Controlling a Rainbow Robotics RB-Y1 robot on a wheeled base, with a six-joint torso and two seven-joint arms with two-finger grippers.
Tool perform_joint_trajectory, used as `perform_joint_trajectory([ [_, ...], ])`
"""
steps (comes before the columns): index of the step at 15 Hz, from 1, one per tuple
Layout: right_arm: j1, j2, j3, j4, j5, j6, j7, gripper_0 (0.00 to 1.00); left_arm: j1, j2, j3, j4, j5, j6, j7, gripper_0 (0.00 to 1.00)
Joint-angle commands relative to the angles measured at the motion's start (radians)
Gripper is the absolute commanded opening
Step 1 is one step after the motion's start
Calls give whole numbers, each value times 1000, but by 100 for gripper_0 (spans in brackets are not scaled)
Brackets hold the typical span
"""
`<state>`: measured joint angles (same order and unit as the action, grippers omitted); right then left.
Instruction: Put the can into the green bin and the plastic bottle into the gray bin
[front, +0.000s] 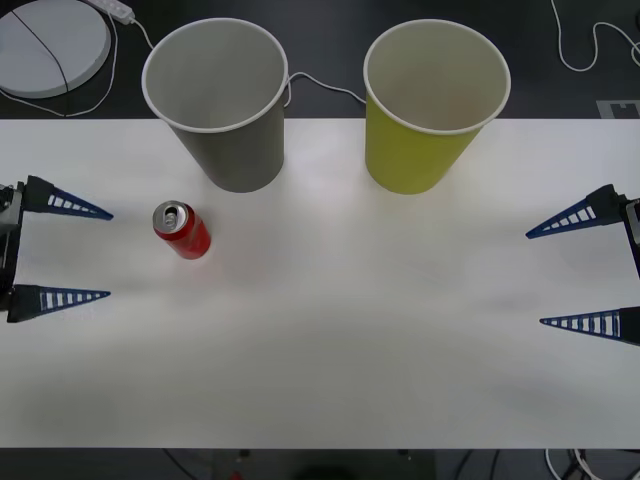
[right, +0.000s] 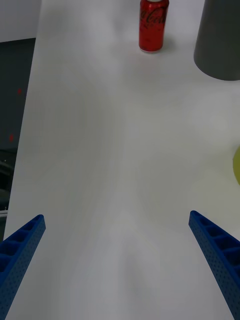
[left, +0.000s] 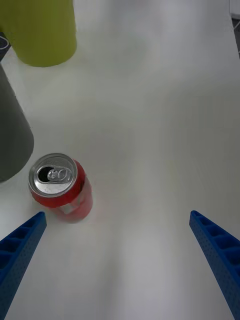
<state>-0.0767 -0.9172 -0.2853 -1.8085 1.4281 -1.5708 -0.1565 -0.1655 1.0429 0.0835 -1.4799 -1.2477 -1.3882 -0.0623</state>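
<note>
The left gripper (front: 108, 254) is moving at the table's left edge with its blue fingers spread wide and nothing between them, and the can (front: 181, 230) stands upright just ahead of it, a little off the line between the fingertips, toward the finger nearer the cups. That offset looks like the first risk to me: coming straight in, that finger could clip the can's side and tip or roll it rather than straddle it. Just beyond the can, and close beside it, is the gray bin (front: 216, 100), so a wide-open approach could also bump the cup and shove it across the white table (front: 330, 340). The green bin (front: 436, 105), where the can belongs, sits farther on past the gray one, well apart from the left gripper, so a carry would have to clear the gray rim and not drop short into the wrong cup. At the far right the right gripper (front: 535, 277) is parked, fingers likewise apart and empty, the can well away across the table. I can spot no plastic bottle.
</note>
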Motion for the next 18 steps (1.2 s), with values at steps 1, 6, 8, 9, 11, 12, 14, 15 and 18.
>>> perform_joint_trajectory([
  [1, 0, 0, 0, 0, 0, 0, 0, 100, 0, 0, -39, 96, 93, 41, -44, 100],
  [6, 0, 0, 0, 0, 0, 0, 0, 100, 0, -3, -116, 237, 246, 120, -235, 100],
  [8, 0, 0, 0, 0, 0, 0, 0, 100, 0, -29, -142, 302, 320, 130, -313, 100],
  [9, 0, 0, 0, 0, 0, 0, 0, 100, 0, -52, -143, 326, 338, 130, -340, 100],
  [11, 0, 0, 0, 0, 0, 0, 0, 100, 0, -101, -143, 379, 370, 130, -392, 100],
  [12, 0, 0, 0, 0, 0, 0, 0, 100, -3, -124, -143, 405, 380, 132, -419, 100],
  [14, 0, 0, 0, 0, 0, 0, 0, 100, -20, -167, -143, 467, 386, 132, -471, 100],
  [15, 0, 0, 0, 0, 0, 0, 0, 100, -32, -184, -143, 500, 387, 132, -499, 100],
  [18, 0, 0, 0, 0, 0, 0, 0, 100, -69, -241, -143, 581, 393, 130, -541, 100],
])
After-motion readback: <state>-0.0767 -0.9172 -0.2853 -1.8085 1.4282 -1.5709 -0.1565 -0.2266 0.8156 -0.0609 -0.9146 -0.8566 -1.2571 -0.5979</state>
